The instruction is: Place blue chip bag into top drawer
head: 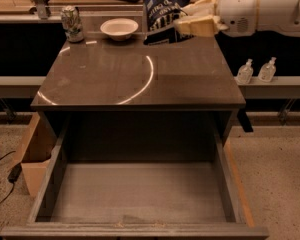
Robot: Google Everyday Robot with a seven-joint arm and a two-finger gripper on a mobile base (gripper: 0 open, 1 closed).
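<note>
The blue chip bag (162,10), dark navy with white lettering, hangs upright above the back right of the cabinet top. My gripper (186,18) comes in from the right on a white arm, and its tan fingers (197,25) are shut on the bag's right side. The bag's lower end is well above the countertop (140,74). The top drawer (140,191) is pulled fully open at the front, below the counter edge, with a bare grey floor.
A white bowl (119,28) and a drink can (71,24) stand at the back left of the counter. Two small clear bottles (255,70) stand on a ledge at right. A wooden box (34,156) sits on the floor left of the drawer.
</note>
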